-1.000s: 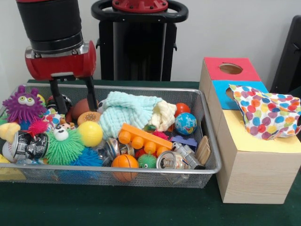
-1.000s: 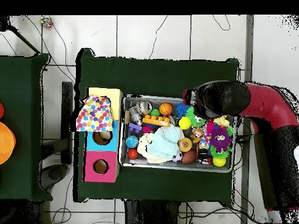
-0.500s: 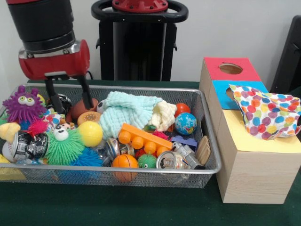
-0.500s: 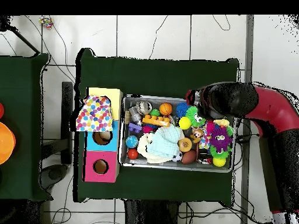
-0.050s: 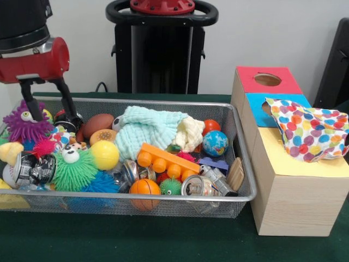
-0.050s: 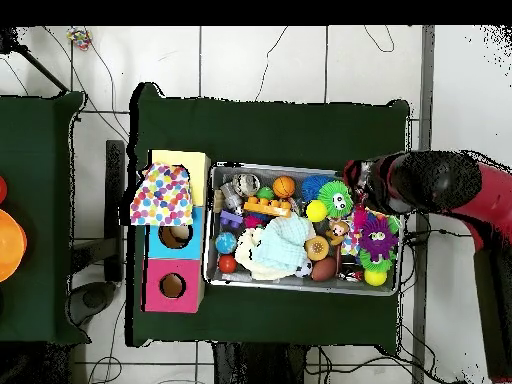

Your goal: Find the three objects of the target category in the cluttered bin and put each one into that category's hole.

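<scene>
A wire bin (image 5: 163, 197) holds mixed toys: a purple spiky monster (image 5: 23, 124), a green spiky ball with eyes (image 5: 73, 169), a yellow ball (image 5: 104, 154), an orange basketball (image 5: 145, 188), a globe ball (image 5: 215, 143), a brown football (image 5: 98, 123), crushed cans (image 5: 199, 186) and a mint cloth (image 5: 146, 130). My gripper (image 5: 48, 112) hangs open over the bin's left end, just above the purple monster, holding nothing. In the overhead view the arm's head (image 6: 400, 181) covers the bin's right end beside the purple monster (image 6: 377, 238).
To the right of the bin stands a wooden box (image 5: 294, 202) with a red hole section (image 5: 268, 79), a blue section (image 6: 176, 236) and a yellow section. A polka-dot cloth (image 5: 311, 131) drapes over the blue and yellow sections. An orange brick (image 5: 166, 158) lies mid-bin.
The gripper has moved left in the front view, from above the football and yellow ball to above the purple monster, and risen slightly. It stays open and empty.
</scene>
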Robot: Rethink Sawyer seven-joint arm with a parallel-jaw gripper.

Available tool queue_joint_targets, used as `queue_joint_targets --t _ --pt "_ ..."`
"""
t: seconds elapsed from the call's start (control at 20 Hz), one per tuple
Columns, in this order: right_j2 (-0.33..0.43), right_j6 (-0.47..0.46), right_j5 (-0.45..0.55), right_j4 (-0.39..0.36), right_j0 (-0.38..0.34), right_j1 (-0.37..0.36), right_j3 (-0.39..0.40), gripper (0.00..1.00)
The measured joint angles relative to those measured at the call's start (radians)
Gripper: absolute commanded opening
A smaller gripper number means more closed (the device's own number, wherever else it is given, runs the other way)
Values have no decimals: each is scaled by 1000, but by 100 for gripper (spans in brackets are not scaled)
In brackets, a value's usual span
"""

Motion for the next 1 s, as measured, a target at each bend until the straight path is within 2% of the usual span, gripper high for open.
queue_joint_targets --t 0.15,0.3,0.55,1.0 --pt "-7 0 4 -17 2 -9 0 100" --pt "-25 0 -5 -81 30 -35 0 100" --pt "-42 0 -34 -145 90 -72 0 100" --pt "-47 0 -60 -154 151 -76 0 100"
